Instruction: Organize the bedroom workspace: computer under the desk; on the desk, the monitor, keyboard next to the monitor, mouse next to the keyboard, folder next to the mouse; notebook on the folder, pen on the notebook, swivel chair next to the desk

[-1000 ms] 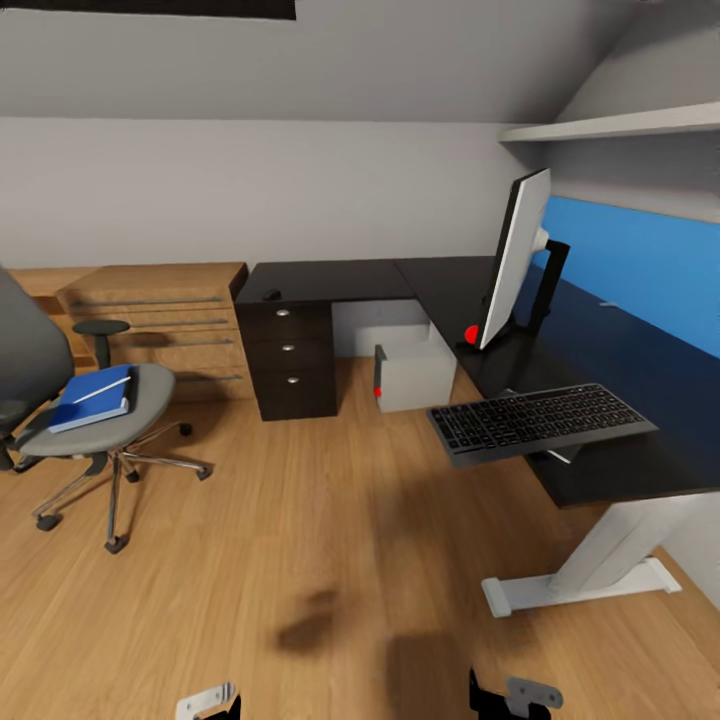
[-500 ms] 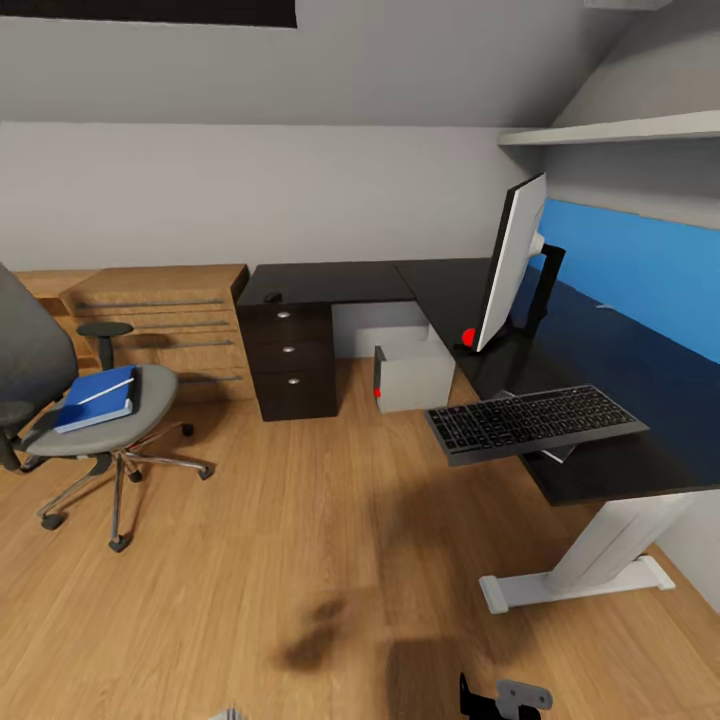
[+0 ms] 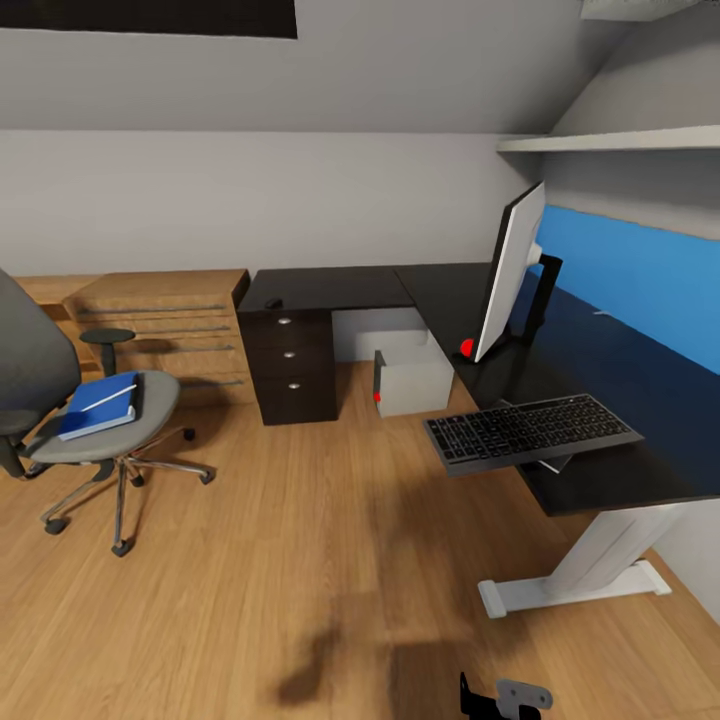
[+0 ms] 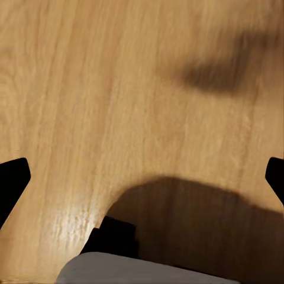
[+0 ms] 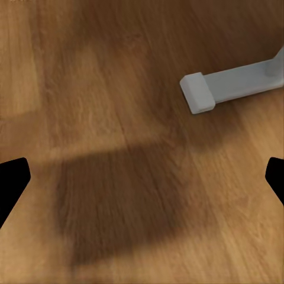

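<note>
- Keyboard (image 3: 530, 430) is seen hanging over the front edge of the desk (image 3: 620, 370), in front of the monitor (image 3: 508, 270); it should be pushed fully onto the desk.
- Folder (image 3: 97, 405) lies on the chair (image 3: 95, 420), far from the desk.
- Fingers of the left gripper (image 4: 142, 177) and the right gripper (image 5: 142, 177) are spread apart, nothing held.

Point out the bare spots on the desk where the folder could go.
The desk is bare right of the monitor, along the blue wall, and on the corner wing above the drawers. The front edge is crowded by the overhanging keyboard.
</note>
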### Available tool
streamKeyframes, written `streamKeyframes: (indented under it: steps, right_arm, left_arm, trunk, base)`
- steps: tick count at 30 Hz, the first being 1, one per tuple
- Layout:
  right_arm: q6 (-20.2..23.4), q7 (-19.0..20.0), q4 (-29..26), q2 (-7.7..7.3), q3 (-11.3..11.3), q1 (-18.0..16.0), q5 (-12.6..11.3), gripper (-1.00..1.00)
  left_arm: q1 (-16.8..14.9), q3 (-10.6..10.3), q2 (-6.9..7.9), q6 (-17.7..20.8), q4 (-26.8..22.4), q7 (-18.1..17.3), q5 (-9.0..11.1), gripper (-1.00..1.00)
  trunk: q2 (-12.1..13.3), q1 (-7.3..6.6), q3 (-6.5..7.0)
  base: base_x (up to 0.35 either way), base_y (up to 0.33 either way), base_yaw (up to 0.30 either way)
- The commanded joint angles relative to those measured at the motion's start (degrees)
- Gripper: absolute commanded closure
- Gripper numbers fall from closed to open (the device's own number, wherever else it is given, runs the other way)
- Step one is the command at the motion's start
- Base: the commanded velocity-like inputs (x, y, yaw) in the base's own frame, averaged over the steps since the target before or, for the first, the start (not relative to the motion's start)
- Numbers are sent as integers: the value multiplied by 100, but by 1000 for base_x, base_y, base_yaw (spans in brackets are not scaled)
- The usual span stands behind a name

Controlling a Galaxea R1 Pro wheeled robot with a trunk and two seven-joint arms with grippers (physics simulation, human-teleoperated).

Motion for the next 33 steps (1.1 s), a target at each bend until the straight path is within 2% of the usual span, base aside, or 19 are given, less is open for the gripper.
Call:
streamKeyframes:
  steps: [1,33]
  right_arm:
    - [-18,-35,10,1,-32,-6,57,-100]
    - [-12,-37,10,0,-32,-8,57,-100]
  left_arm:
    - [2,40,-4,-14,3,-4,-21,-100]
    - [16,78,23,-10,5,1,-3,-100]
  trunk:
    - [40,-23,14]
    - [1323,-726,589]
  base:
    - [0,0,0]
    - [0,0,0]
